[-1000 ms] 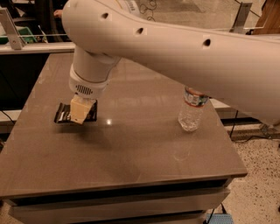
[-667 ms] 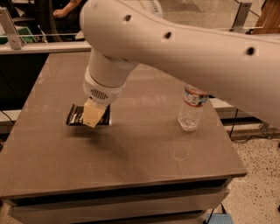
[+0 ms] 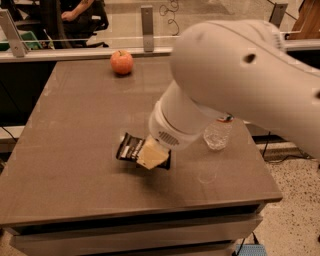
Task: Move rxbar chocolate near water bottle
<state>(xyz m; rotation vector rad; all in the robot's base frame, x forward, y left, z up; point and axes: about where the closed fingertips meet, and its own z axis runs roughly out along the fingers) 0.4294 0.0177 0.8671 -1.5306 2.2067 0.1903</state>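
Note:
The rxbar chocolate (image 3: 129, 147), a flat black wrapper with white print, is held just above the middle of the brown table (image 3: 65, 130). My gripper (image 3: 151, 155) is shut on its right part, with a tan finger pad (image 3: 152, 154) lying over it. The water bottle (image 3: 218, 135) stands to the right of the bar, about a hand's width away. Only its clear ribbed lower part and a bit of red label show. My white arm (image 3: 240, 80) hides its cap and upper part.
A red-orange apple (image 3: 121, 62) sits at the back of the table. A glass rail with metal posts (image 3: 146, 21) runs behind the table. A person sits on a chair (image 3: 75, 15) beyond it. The table's right edge is close behind the bottle.
My gripper has carried the rxbar chocolate from the table's left side rightward to the middle, much closer to the water bottle. The bottle has stayed put.

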